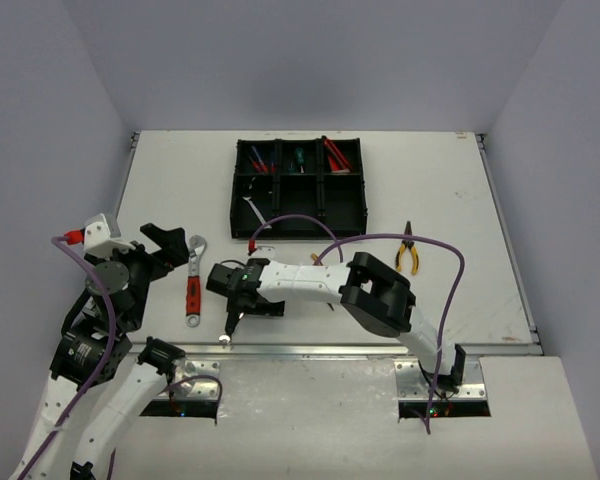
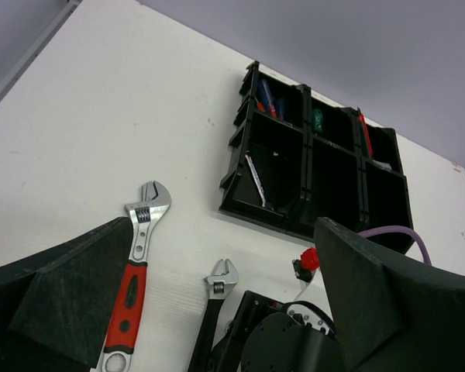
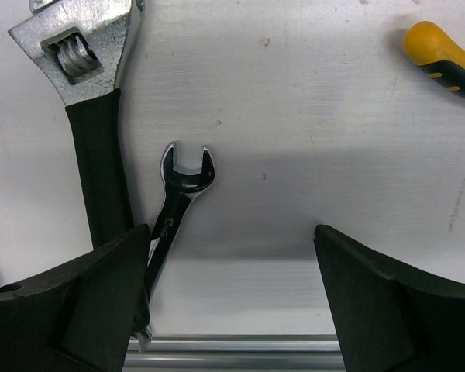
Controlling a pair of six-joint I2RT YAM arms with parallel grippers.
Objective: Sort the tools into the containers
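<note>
The black tray [image 1: 298, 205] [image 2: 337, 190] holds red and blue screwdrivers [image 1: 257, 160] at back left, a green one [image 1: 297, 157] at back middle, red tools [image 1: 333, 153] at back right, and a silver spanner [image 2: 255, 177] at front left. On the table lie a red-handled wrench [image 1: 193, 282] [image 2: 129, 291], a black-handled wrench [image 3: 93, 132] [image 2: 211, 314], a small spanner [image 3: 180, 194] and yellow pliers [image 1: 408, 250]. My right gripper [image 1: 242, 303] [image 3: 232, 302] hangs open low over the small spanner, whose shaft runs beside the left finger [image 3: 70, 302]. My left gripper [image 1: 167, 250] [image 2: 232, 310] stands open and empty, left of the red-handled wrench.
The table's metal front rail [image 3: 232, 353] lies just below my right gripper. A purple cable [image 1: 380, 240] loops over the right arm, and my right wrist [image 2: 294, 341] fills the bottom of the left wrist view. A yellow screwdriver handle [image 3: 446, 58] shows at upper right.
</note>
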